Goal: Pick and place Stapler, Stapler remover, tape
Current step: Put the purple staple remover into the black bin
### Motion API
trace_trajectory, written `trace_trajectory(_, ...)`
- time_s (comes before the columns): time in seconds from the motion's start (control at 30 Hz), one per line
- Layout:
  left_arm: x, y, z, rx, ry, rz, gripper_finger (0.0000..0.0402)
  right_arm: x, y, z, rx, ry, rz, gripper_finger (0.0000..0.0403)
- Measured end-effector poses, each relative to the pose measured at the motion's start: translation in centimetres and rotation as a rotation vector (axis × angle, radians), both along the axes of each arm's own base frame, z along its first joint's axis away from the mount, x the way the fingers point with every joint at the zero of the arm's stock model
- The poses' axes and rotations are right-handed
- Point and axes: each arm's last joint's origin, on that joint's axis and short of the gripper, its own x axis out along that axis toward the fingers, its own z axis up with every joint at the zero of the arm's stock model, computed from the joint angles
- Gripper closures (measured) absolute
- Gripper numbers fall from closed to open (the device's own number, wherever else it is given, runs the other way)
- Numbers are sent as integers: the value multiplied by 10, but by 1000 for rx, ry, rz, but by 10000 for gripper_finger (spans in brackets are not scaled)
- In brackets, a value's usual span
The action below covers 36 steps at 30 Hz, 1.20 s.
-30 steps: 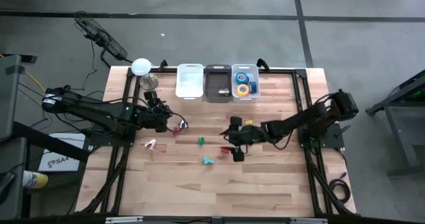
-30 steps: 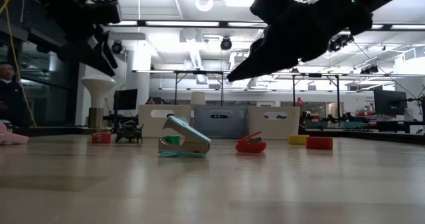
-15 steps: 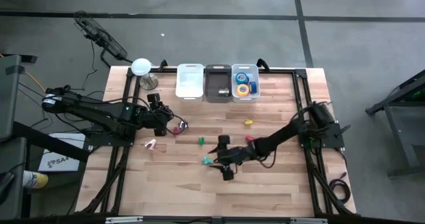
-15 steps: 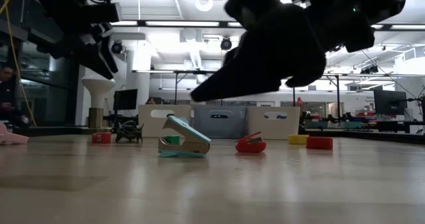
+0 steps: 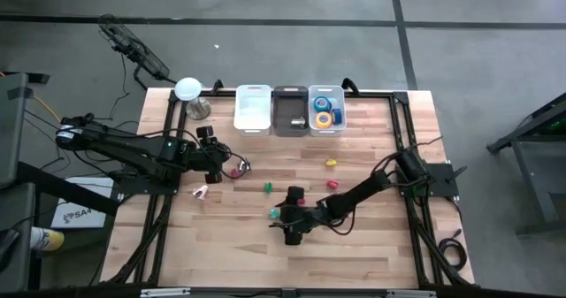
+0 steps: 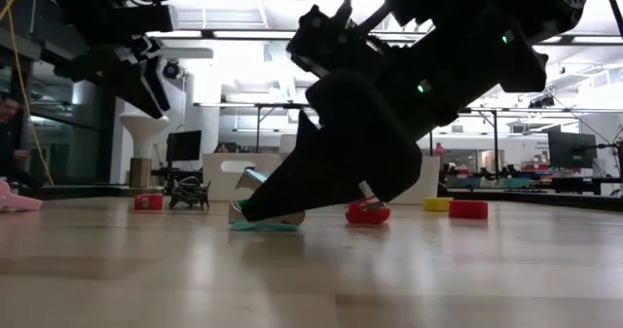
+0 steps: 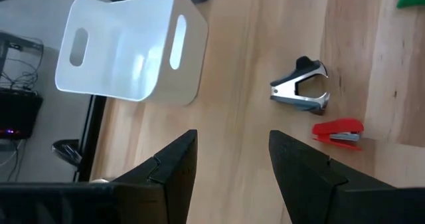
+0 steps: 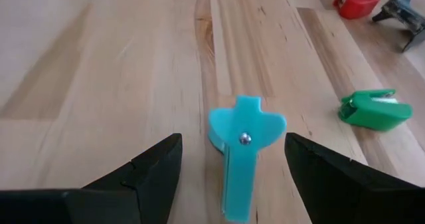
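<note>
Right gripper (image 5: 285,223) is sitting low over the middle of the table (image 5: 371,254), fingers spread wide and grasping nothing. The teal staple remover (image 8: 240,151) is lying on the wood directly between the two open fingers, touched by neither in the right wrist view. In the low view the dark gripper body is hanging in front of this remover, hiding most of it.

Left gripper (image 5: 218,161) is hovering over the left part of the table, jaws parted and empty. Ahead of it in its wrist view are lying a black-and-silver staple remover (image 7: 302,84) and, just beside that, a small red stapler (image 7: 339,131); the white bin (image 7: 126,48) is standing farther off.

Three bins are standing in a row at the far edge: white, dark (image 5: 289,110) and clear (image 5: 325,121). The clear one is holding the tape (image 5: 324,110), blue and yellow rolls.

A green stapler (image 8: 375,108) is resting near the teal remover. A pink piece (image 5: 202,192) is lying near the left frame rail.
</note>
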Motion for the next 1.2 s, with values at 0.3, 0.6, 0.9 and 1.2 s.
trace_trajectory(0.3,0,0,0,-12,3,-5,218,-3,-1,-4,9,41,-7,188)
trace_trajectory(0.6,0,0,0,-12,3,-5,218,-2,-4,-4,-8,41,-12,278)
trace_trajectory(0.9,0,0,0,-9,3,-4,218,6,-26,5,-20,49,16,377)
trace_trajectory(1.2,-1,0,0,-5,11,-8,218,7,-90,50,-58,81,-66,373)
